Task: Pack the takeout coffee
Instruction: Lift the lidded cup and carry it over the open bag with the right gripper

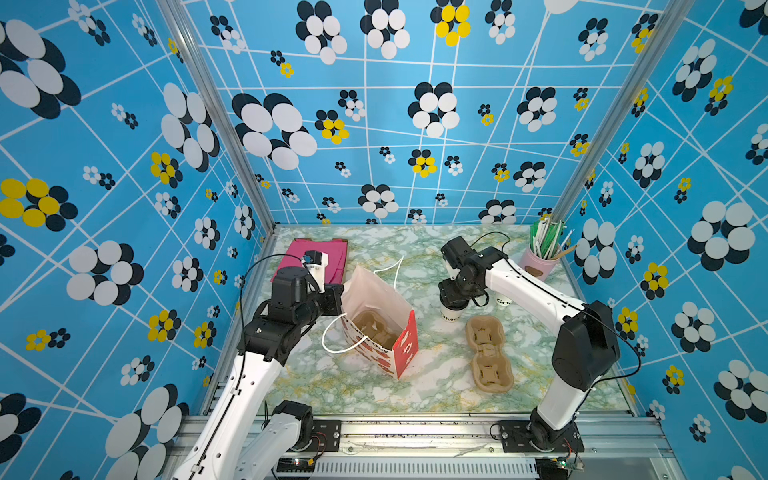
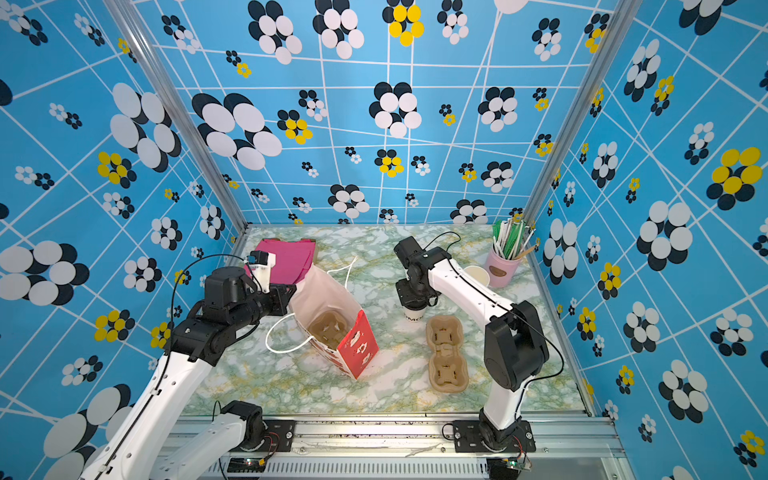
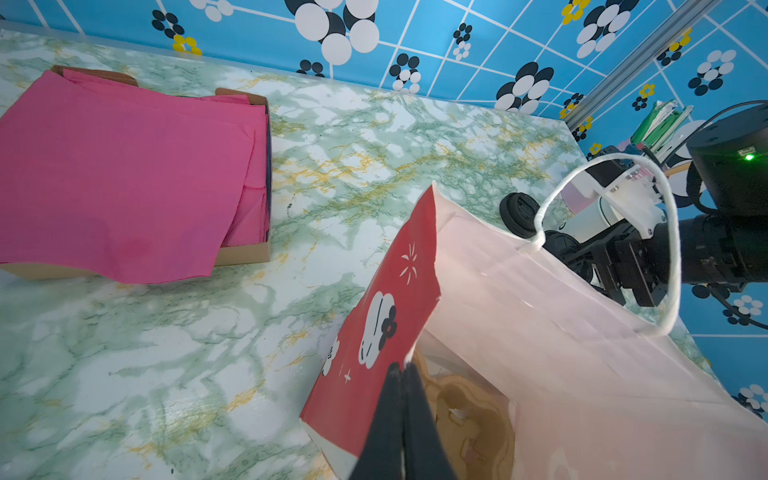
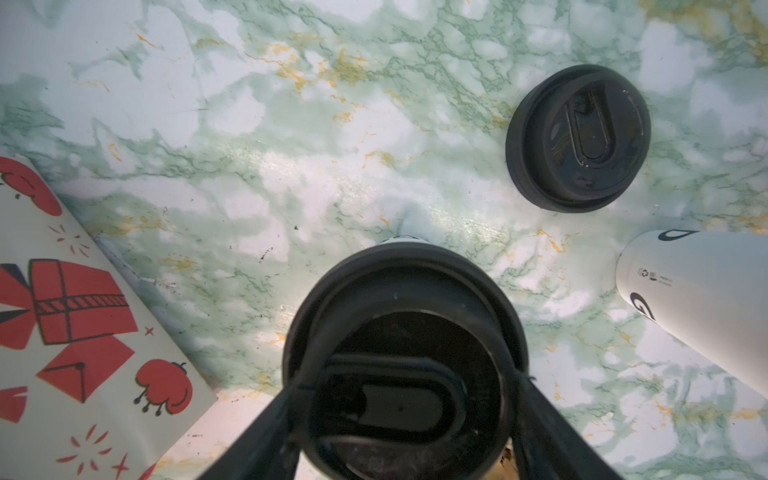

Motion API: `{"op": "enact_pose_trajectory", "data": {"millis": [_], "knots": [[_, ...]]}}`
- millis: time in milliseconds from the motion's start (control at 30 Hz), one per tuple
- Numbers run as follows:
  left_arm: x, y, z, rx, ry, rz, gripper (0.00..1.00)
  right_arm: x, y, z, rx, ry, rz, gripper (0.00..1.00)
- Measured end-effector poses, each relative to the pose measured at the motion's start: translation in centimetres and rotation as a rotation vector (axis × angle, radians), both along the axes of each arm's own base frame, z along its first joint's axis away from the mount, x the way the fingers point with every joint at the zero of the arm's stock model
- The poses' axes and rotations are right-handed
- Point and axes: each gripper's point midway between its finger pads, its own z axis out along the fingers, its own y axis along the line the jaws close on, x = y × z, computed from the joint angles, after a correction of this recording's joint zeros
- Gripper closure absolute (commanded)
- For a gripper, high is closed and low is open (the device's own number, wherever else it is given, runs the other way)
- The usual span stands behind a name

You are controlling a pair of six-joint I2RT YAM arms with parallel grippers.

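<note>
Both top views look down from six o'clock, sharing the whole table (image 1: pixel 436 386). Left wrist camera hugs the bag (image 3: pixel 582 332); right sits just above the cup (image 4: pixel 399 324).

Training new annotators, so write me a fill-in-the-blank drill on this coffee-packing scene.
1. The left gripper is shut on the rim of the paper ___.
2. The right gripper straddles the coffee cup that wears a black ___.
3. A loose black lid lies on the ___.
4. The straws stand in a ___ holder.
Missing: bag; lid; table; pink.
</note>
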Motion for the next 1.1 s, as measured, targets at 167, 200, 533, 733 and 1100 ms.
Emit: {"op": "enact_pose_trajectory", "data": {"millis": [167, 200, 533, 733, 1100], "knots": [[0.0, 0.0, 0.0, 0.0, 0.0, 0.0, 1.0, 0.0, 0.0, 0.0, -0.002, 0.001, 0.005, 0.32], [0.0, 0.0, 0.0, 0.0, 0.0, 0.0, 1.0, 0.0, 0.0, 0.0, -0.001, 0.001, 0.005, 0.32], [0.0, 0.0, -0.1, -0.003, 0.001, 0.001, 1.0, -0.4, -0.2, 1.1, 0.009, -0.011, 0.01, 0.36], [0.0, 0.0, -0.1, -0.005, 0.0, 0.002, 1.0, -0.6, 0.1, 6.1, 0.084, -0.103, 0.021, 0.41], [-0.1, -0.1, -0.1, -0.013, 0.003, -0.001, 1.0, -2.5, 1.6, 17.8, 0.291, -0.299, 0.116, 0.41]]}}
